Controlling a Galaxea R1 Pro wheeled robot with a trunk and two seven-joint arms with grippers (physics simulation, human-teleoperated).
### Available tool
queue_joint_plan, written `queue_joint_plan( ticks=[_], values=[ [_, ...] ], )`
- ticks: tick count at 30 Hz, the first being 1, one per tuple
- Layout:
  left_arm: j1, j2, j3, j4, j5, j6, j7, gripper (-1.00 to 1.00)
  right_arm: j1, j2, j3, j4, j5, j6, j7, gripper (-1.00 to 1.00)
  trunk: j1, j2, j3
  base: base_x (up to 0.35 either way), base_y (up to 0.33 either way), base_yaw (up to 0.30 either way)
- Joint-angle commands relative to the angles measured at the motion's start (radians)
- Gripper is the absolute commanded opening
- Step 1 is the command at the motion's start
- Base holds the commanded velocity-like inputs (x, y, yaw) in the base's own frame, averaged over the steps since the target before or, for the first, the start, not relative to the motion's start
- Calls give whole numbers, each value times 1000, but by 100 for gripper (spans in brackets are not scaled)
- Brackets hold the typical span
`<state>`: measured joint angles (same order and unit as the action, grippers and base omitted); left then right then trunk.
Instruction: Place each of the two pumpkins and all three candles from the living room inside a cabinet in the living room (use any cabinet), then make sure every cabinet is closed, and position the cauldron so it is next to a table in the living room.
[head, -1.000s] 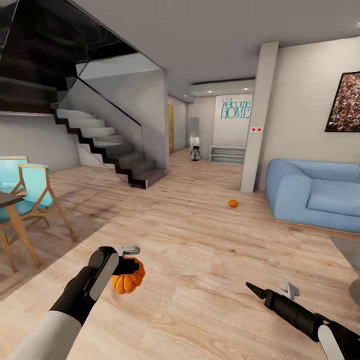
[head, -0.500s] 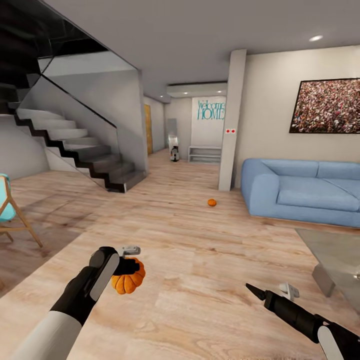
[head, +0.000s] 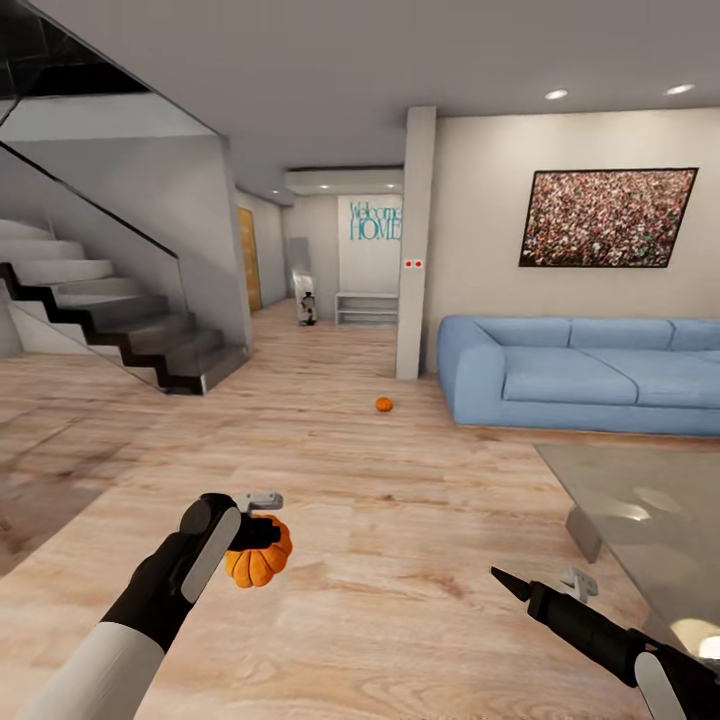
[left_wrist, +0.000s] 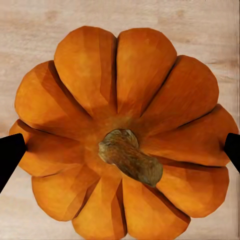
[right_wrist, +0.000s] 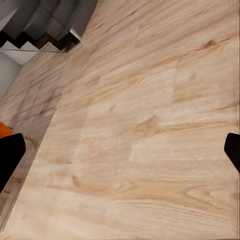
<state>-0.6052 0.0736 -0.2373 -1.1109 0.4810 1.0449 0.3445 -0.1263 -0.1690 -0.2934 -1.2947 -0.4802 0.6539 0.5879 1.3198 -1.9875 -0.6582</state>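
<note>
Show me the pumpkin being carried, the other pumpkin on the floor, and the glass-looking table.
Held pumpkin (left_wrist: 120, 135): left wrist view, orange top around the stem.
Floor pumpkin (head: 384, 404): head view, its middle.
Table (head: 640, 490): head view, bare glossy top.

the table (head: 640, 500) at four o'clock runs off the head view's right edge. the blue sofa (head: 580, 375) at three o'clock is cut there too. the left gripper (head: 262, 520) partly hides the held pumpkin (head: 258, 562). the far pumpkin (head: 384, 404) is too small for detail. the staircase (head: 110, 320) is cut at nine o'clock.
</note>
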Motion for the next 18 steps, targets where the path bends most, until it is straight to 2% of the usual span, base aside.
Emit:
queue_joint_plan(
  ticks=[1, 6, 11, 18],
  values=[
    [-1, 1, -3, -2, 8, 2, 11, -100, -1, 0, -1, 0, -5, 7, 1, 100, 0, -1, -1, 47, 0, -284],
    [-1, 2, -2, -3, 9, 2, 10, -100, -1, 1, 0, 0, -3, -6, 1, 100, 0, -1, -1, 222, 0, -164],
    [-1, 2, -2, -3, 10, 2, 10, -100, -1, 1, 3, 1, -3, -54, 0, 100, 0, -1, -1, 316, 7, -32],
    [-1, 2, -2, -3, 10, 2, 10, -100, -1, 1, 5, 1, -3, -64, 0, 100, 0, -1, -1, 332, 100, -4]
  ],
)
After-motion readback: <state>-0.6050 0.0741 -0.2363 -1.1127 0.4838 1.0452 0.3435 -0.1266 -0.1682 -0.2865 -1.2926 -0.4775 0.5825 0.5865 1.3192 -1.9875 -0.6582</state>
